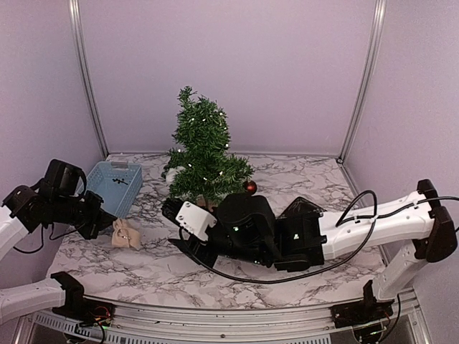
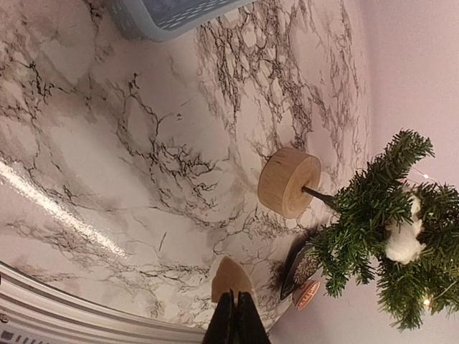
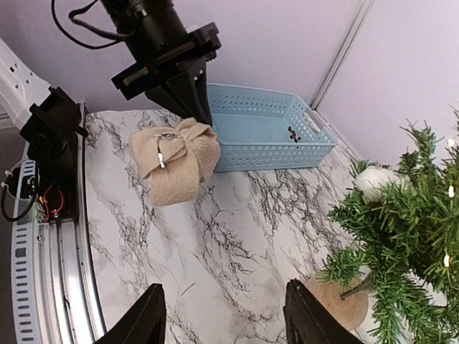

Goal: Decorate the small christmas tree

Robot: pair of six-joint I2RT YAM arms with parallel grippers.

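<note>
the small christmas tree (image 1: 204,147) stands upright on the marbled tabletop (image 1: 308,175), just ahead of the right gripper (image 3: 228,319) and off to its right side. its round wooden stump base (image 3: 337,304) sits just beyond that gripper's right finger. the right gripper is held high over the tabletop with its fingers apart and nothing between them. the left gripper (image 2: 233,297) has its fingers pressed together, tips touching the top of a beige cloth pouch (image 3: 176,161) that hangs in the air just in front of the blue basket (image 3: 265,129). a fold of cloth is pinched between them. from the left gripper the tree is well ahead, past bare marble. the tree already carries a white cotton ball (image 3: 373,179), small lit bulbs and a red bauble (image 1: 249,187) low on the side facing the right arm. it looks light and top-heavy, with a thin trunk over a small base, so a sideways push on the branches will likely tip or slide it. the bristly branches should flex and spring back, and an ornament needs seating deep between the needles. the stiff, smooth stump or the bare trunk just above it is the sound place to steady it, clear of the bulbs and cotton.
</note>
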